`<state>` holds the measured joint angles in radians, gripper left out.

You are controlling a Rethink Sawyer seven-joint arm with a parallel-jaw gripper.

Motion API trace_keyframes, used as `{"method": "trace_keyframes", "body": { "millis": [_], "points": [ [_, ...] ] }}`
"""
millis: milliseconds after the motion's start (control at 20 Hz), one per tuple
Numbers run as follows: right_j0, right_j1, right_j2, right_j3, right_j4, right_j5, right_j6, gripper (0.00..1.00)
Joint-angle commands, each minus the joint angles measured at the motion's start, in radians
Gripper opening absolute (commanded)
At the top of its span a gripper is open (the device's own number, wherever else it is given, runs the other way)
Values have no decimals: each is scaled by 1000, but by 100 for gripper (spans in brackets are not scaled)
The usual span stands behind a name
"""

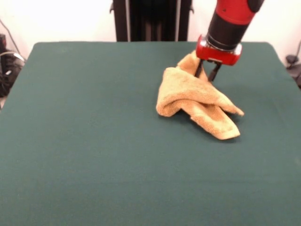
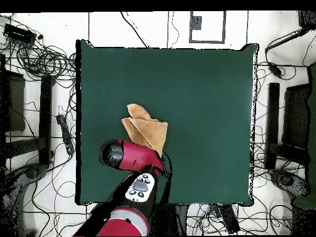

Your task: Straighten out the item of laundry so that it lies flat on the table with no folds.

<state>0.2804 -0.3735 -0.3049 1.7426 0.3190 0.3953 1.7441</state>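
A soft, light, crumpled towel [image 1: 197,96] was seen right of centre on the table [image 1: 84,141], its raised upper corner between the gripper's open fingers, judged a workable place to hold for pulling it flat.

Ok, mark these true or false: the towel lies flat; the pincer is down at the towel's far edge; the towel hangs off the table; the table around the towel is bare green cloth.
1. The towel lies flat: false, it is bunched and folded over itself.
2. The pincer is at the towel's far edge: true.
3. The towel hangs off the table: false, it sits wholly on the top.
4. Bare green cloth surrounds the towel: true.
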Motion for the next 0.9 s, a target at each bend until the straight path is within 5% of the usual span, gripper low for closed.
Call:
{"method": "trace_keyframes", "body": {
  "millis": [50,200,550,900],
  "points": [
    [53,41,92,10,75,-43,298,0],
    [44,21,137,75,155,-58,371,0],
    [88,-1,93,86,180,-44,365,0],
    [90,-213,-43,148,76,189,283,0]
  ]
}}
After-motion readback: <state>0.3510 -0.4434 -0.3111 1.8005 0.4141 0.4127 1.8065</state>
